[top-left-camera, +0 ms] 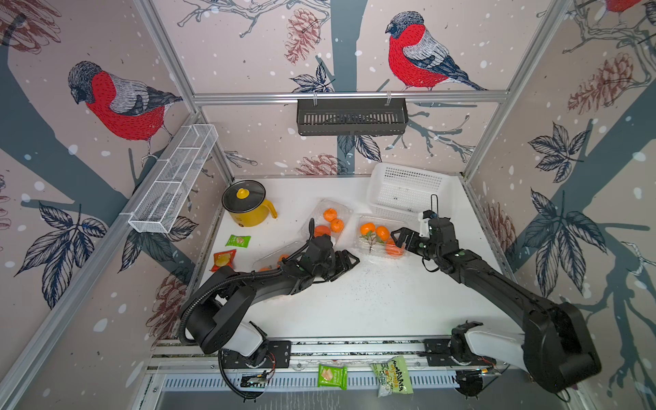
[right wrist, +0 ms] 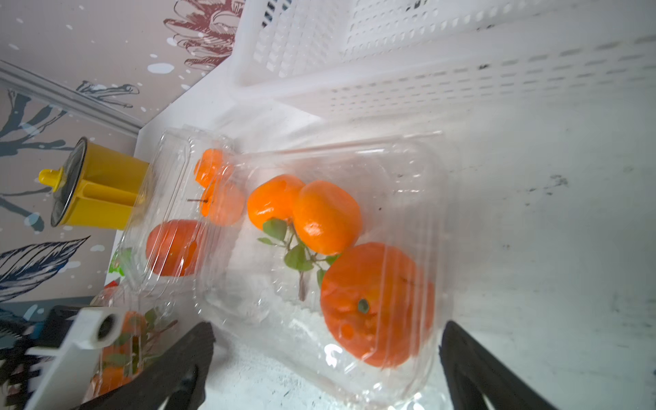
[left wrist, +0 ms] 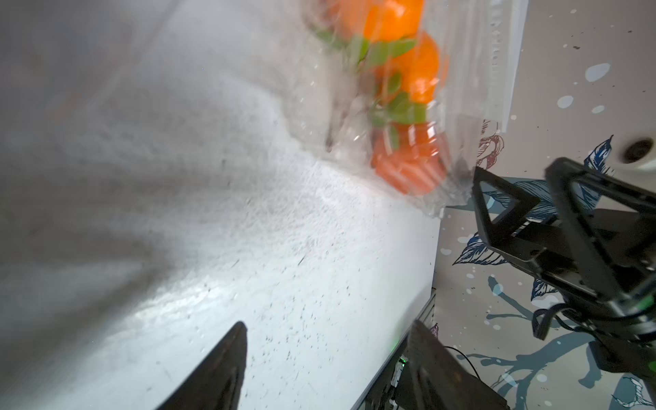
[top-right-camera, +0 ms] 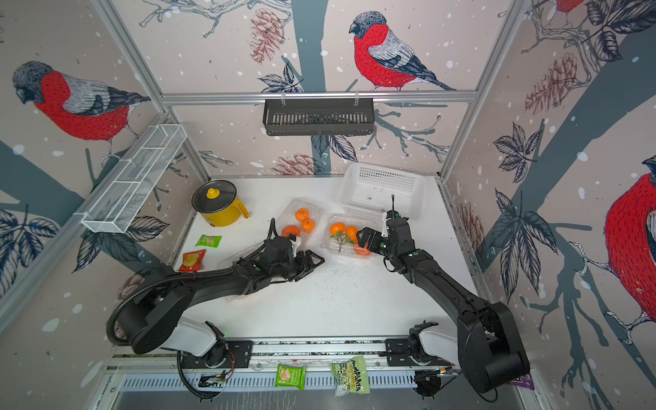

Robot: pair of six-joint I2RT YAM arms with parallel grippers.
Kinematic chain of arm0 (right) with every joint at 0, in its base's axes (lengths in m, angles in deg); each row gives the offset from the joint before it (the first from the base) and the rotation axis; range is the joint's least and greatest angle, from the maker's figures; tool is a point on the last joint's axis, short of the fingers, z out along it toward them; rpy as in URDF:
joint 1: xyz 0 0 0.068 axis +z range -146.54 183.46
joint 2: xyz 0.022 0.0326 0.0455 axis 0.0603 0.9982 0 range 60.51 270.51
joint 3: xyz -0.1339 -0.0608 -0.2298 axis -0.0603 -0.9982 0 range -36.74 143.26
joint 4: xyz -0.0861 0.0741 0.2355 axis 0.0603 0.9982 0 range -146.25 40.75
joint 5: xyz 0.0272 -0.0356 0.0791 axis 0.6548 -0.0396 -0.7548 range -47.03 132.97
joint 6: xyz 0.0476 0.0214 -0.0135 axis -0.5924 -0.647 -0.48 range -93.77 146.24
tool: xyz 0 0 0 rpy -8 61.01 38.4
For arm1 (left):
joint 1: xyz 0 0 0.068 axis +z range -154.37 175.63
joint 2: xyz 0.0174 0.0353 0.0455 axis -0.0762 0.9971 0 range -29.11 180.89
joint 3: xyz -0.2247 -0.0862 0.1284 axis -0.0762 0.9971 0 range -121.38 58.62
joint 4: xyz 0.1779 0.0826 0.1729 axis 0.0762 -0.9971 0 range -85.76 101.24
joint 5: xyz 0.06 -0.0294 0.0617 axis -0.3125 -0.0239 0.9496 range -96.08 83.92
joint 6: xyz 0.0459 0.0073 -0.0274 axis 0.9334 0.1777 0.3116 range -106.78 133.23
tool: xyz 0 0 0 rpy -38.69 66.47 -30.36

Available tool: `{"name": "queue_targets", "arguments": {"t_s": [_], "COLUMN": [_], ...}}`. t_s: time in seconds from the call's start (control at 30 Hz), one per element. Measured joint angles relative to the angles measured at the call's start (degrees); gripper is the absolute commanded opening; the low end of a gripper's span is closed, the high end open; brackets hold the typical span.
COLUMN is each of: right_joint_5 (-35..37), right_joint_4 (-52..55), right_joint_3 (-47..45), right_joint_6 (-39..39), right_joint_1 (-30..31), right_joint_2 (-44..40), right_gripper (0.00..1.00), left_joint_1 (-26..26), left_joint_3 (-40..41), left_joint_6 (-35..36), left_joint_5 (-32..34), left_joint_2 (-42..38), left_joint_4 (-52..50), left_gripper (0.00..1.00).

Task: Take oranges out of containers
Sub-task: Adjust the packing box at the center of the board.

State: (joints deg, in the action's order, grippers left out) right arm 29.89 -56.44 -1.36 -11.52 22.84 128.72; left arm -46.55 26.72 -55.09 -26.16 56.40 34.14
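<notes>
Three clear containers lie on the white table: one at the back middle, one to its right, one half hidden under my left arm. Each holds oranges. My left gripper lies low over bare table, in front of the containers, open, nothing between its fingers. My right gripper hangs over the right container, open. In the right wrist view, that container's near end, with a large orange, lies between the gripper's spread fingers.
A yellow pot with a lid stands at the back left. A white perforated basket leans at the back right, just behind the right container. A green packet and a red-orange packet lie at the left.
</notes>
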Motion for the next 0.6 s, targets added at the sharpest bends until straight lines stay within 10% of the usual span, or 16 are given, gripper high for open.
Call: {"name": "queue_targets", "arguments": {"t_s": [0.6], "right_joint_5": [0.8], "right_joint_4": [-2.4], "right_joint_3": [-4.0], "right_joint_6": [-1.5], "right_joint_1": [1.2], "right_joint_2": [-1.1], "right_gripper": [1.00], "left_joint_1": [-5.7], "left_joint_3": [1.3], "left_joint_6": [-17.0], "left_joint_5": [14.3], "left_joint_2": [17.5], "left_joint_4": [33.1], "left_gripper": [0.56]}}
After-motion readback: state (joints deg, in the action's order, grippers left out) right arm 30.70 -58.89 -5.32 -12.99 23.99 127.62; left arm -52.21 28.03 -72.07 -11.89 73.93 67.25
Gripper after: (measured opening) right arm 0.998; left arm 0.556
